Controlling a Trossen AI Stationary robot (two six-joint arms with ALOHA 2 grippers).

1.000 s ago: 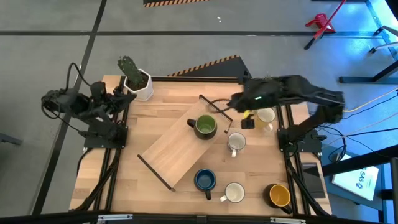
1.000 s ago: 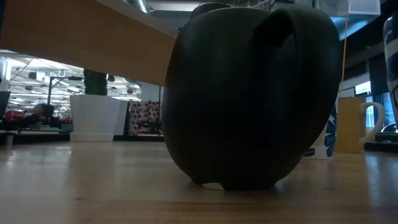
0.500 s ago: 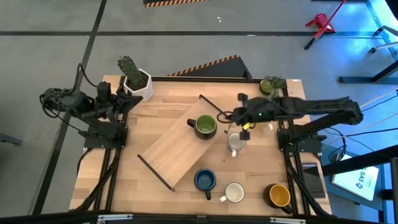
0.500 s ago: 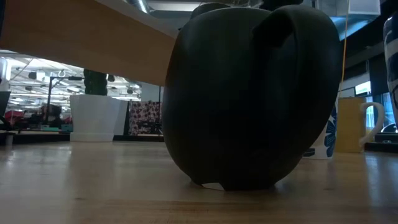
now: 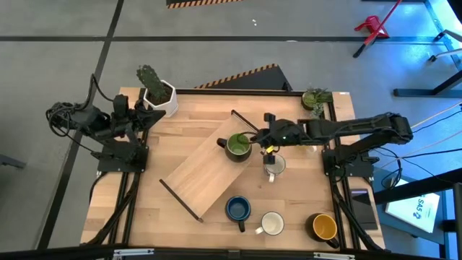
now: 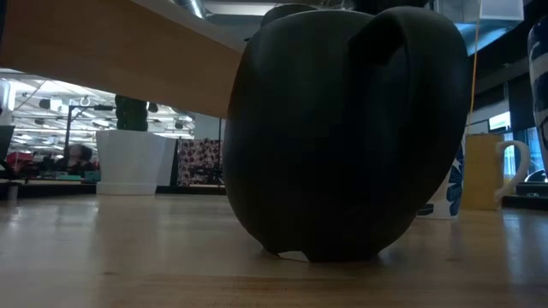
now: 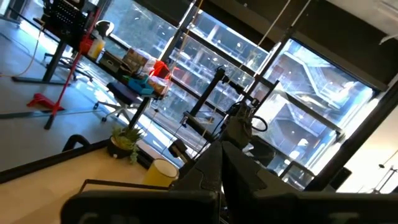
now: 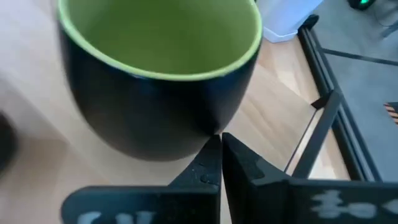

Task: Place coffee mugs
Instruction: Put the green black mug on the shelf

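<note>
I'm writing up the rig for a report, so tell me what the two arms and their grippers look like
Both arms are dark, nearly black, jointed and slim, each mounted on a black frame at a table edge. The left arm trails loose black cables at its outer end. The right arm carries a small yellow tag near its gripper. The right gripper's fingers are dark, flat and taper to narrow tips.

Your right arm is reaching across the table toward its middle, the right gripper sitting low with fingers pressed together. Your left arm is resting folded at the table's left edge, left gripper closed too.
</note>
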